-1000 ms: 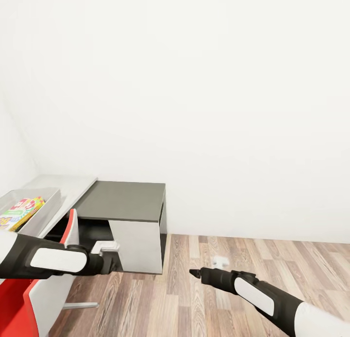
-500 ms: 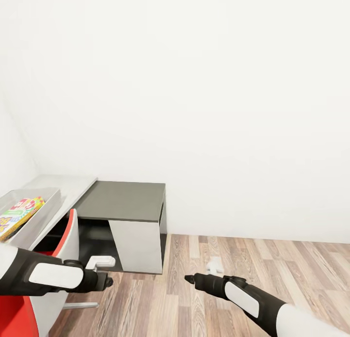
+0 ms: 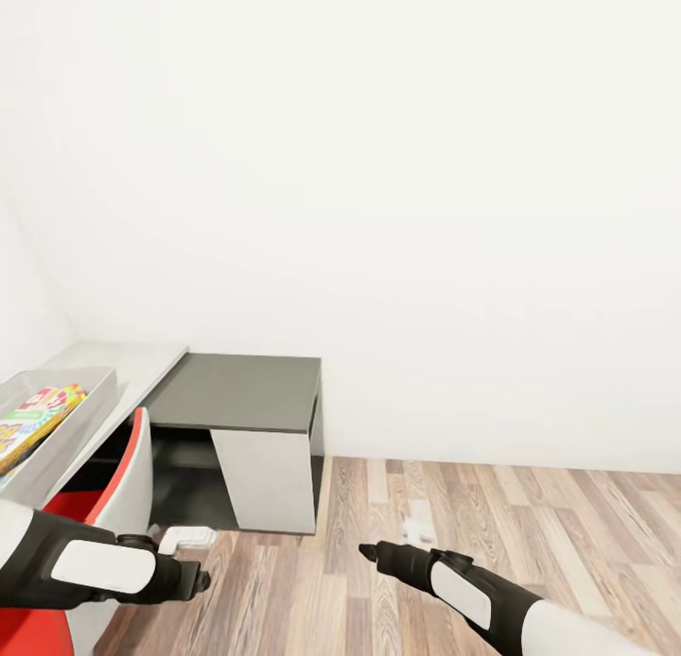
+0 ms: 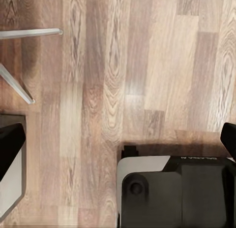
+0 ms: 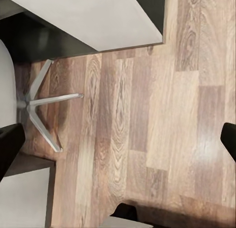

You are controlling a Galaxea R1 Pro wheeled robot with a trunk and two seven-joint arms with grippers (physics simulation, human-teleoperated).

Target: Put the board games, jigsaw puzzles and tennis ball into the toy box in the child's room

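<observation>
The light grey toy box (image 3: 87, 403) stands on the table's pale grey top (image 3: 142, 361) at the far left of the head view, cut off by the picture's edge. A colourful printed board game (image 3: 33, 418) lies flat inside it. My left gripper (image 3: 197, 580) hangs over the floor beside the chair. In the left wrist view its fingers (image 4: 10, 150) stand wide apart, open and empty. My right gripper (image 3: 367, 549) points left above the floor in front of the desk. It is open too, its fingertips (image 5: 229, 138) at the edges of the right wrist view.
The desk's dark grey section (image 3: 241, 391) and white cabinet door (image 3: 267, 481) stand against the white wall. A red and white chair (image 3: 121, 476) sits at the desk, its metal legs (image 5: 43, 104) spread on the wood floor (image 3: 492, 514). My base (image 4: 172, 191) is below the left gripper.
Both arms have sunk lower and drawn back toward me. The left gripper moved down and slightly left; the right one shifted slightly left and down.
</observation>
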